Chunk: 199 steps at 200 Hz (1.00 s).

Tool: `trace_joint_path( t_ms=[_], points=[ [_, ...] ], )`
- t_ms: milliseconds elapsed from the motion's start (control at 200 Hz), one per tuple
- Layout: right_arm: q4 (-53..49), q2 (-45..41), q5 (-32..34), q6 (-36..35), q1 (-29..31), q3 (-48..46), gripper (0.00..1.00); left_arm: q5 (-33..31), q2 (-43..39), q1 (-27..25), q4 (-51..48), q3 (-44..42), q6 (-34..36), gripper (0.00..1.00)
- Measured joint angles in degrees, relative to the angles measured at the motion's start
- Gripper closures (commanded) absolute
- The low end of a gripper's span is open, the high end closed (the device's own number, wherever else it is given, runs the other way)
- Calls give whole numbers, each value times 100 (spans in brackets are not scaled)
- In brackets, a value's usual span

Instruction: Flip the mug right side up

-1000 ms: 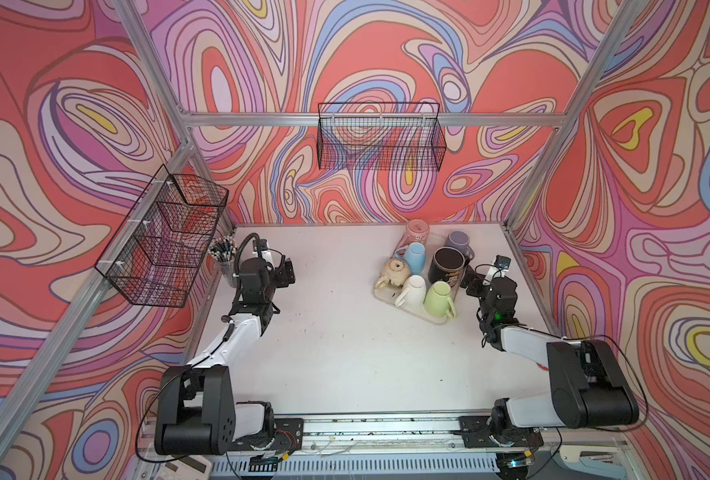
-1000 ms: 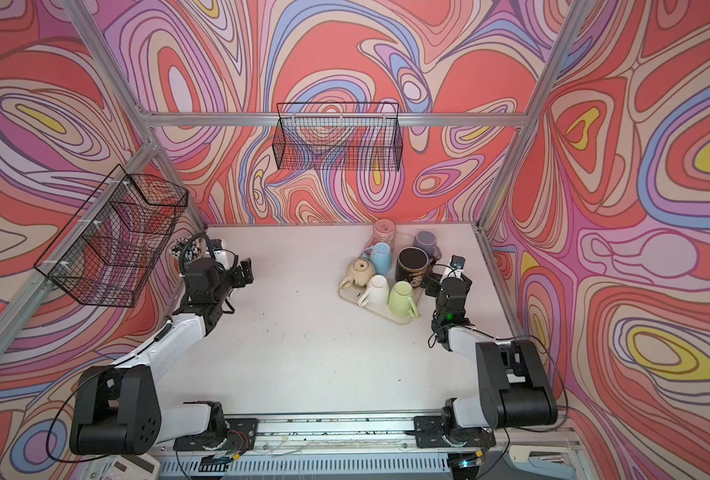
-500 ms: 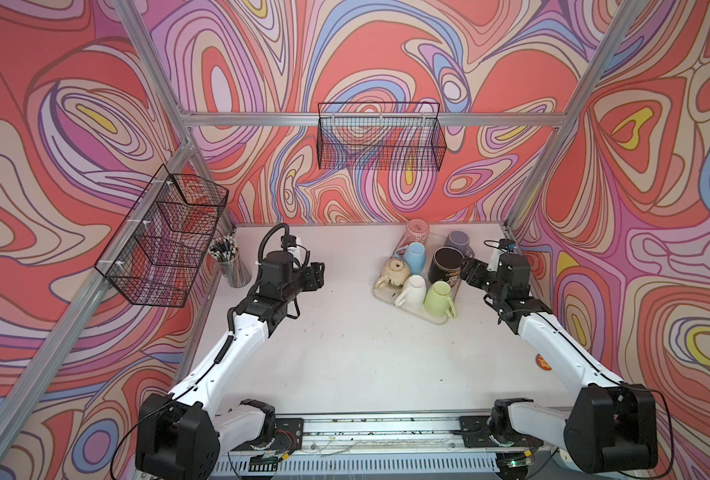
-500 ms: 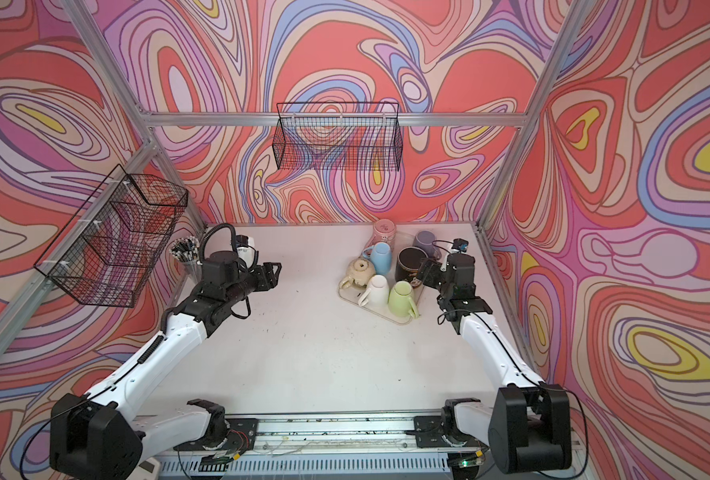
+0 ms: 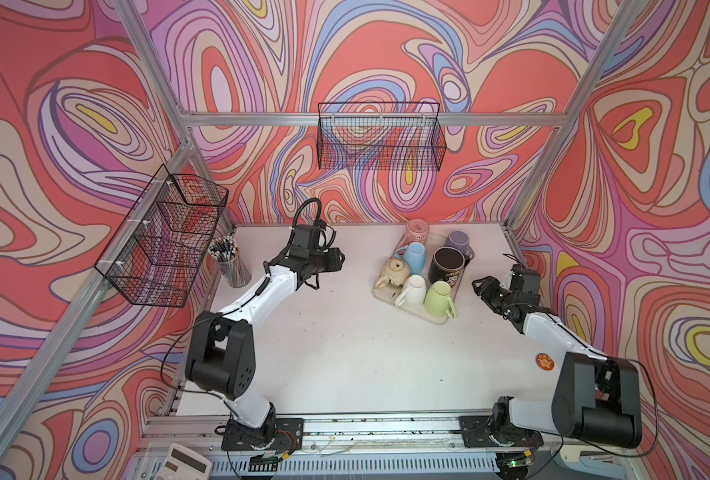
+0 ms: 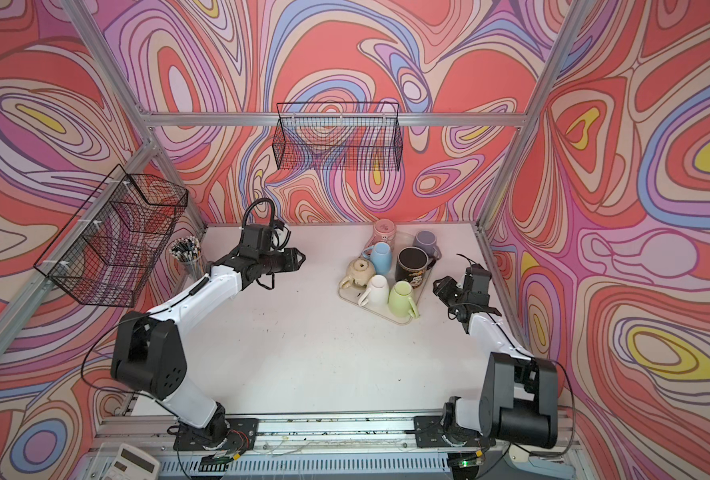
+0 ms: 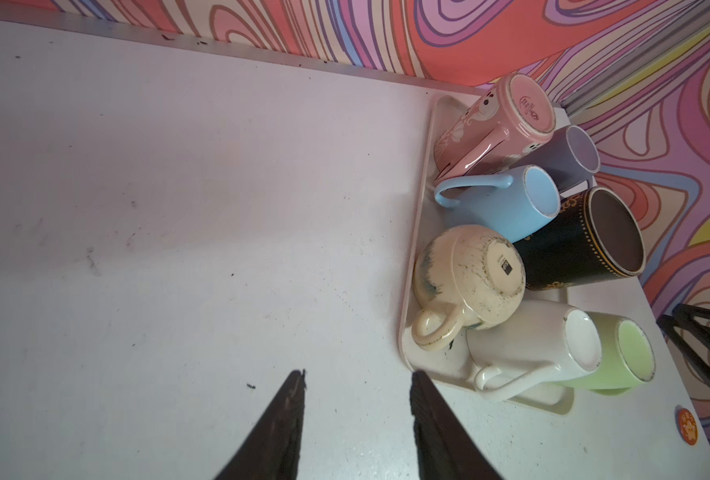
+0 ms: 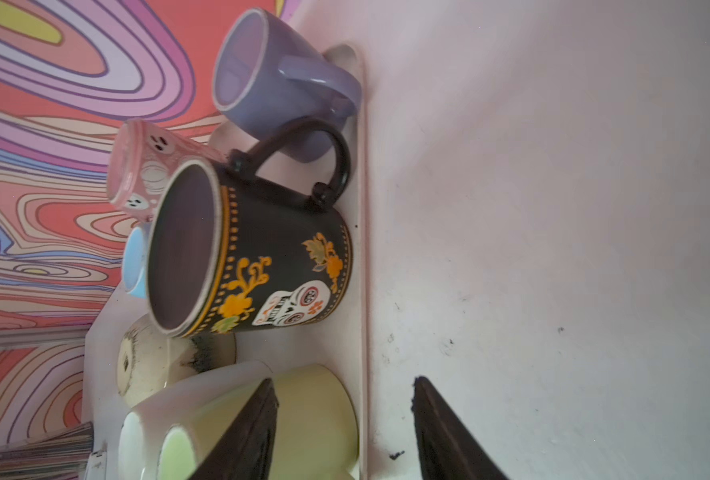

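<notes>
A cream tray [image 5: 383,293] at the back right of the table holds several mugs. The black skull mug [image 5: 447,264] stands upside down with its base up. The pink mug [image 7: 507,120], blue mug [image 7: 511,203], cream mug [image 7: 469,276], white mug [image 7: 532,345] and green mug [image 7: 619,353] stand base up. The purple mug [image 5: 459,243] is base up too. My left gripper [image 5: 339,262] hovers open and empty left of the tray, seen close as left gripper [image 7: 357,376]. My right gripper [image 5: 478,286] is open and empty beside the tray's right edge, near the green mug [image 8: 316,411].
A pen cup [image 5: 228,262] stands at the back left. Wire baskets hang on the left wall [image 5: 166,241] and the back wall [image 5: 380,141]. An orange round token [image 5: 544,361] lies by the right arm. A calculator [image 5: 179,461] sits below the front rail.
Both arms have unfolded from their resting poses. The left gripper has swung right toward the tray, and the right gripper has lowered and turned toward the tray's right edge.
</notes>
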Motion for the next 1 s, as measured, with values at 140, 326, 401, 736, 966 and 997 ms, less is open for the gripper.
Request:
trace_joint_path(
  t_ms=[140, 326, 401, 736, 966, 997],
  points=[
    [404, 601, -297, 208, -109, 2, 51, 310, 975, -85, -240, 933, 155, 58],
    [903, 1342, -535, 459, -125, 129, 55, 546, 1969, -337, -586, 2020, 387, 58],
    [1115, 1615, -601, 562, -125, 216, 57, 599, 2371, -444, -748, 2505, 448, 59],
    [1681, 2293, -831, 811, -125, 505, 61, 713, 3517, -708, -1185, 3595, 599, 65],
    [1825, 2498, -901, 820, -125, 544, 61, 688, 4015, -826, -1429, 4085, 660, 67],
    [1847, 2503, -916, 820, -125, 544, 61, 673, 4054, -839, -1440, 4122, 675, 67]
  ],
)
